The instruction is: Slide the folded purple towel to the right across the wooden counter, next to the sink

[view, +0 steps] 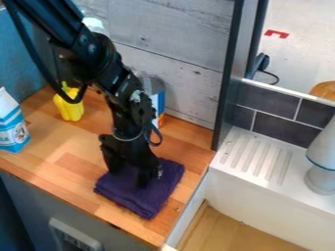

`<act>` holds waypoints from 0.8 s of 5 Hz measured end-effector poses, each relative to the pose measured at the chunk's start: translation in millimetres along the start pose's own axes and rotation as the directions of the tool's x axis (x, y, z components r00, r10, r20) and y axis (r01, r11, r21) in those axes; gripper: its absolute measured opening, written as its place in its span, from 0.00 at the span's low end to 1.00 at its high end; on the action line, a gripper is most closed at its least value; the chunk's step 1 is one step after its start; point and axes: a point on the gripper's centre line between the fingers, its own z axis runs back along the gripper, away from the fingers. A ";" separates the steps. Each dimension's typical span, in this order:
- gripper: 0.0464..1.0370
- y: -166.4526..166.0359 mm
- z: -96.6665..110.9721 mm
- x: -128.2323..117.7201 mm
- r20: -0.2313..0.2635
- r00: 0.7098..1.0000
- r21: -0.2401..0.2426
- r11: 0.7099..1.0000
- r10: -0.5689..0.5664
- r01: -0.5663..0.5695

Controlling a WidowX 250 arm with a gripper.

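Folded purple cloth [148,199] — likely light, limp; best pinched at a fold — beneath black gripper [130,177], fingers spread.

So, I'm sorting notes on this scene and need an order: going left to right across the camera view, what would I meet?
Blue-and-white carton → yellow bottle-like thing → folded purple cloth → pale vase-like thing.

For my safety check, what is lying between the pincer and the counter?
The cloth lies between the pincer and the counter, as the camera view shows.
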 end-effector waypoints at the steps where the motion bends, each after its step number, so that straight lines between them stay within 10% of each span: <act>1: 0.96 -2.6 -0.1 -0.5 -0.001 1.000 -0.011 1.000 -0.004 0.004; 3: 0.96 -4.6 7.4 -6.2 0.003 1.000 -0.027 1.000 -0.005 0.005; 4: 0.96 3.1 43.5 -2.2 0.087 0.995 -0.060 0.997 0.045 -0.040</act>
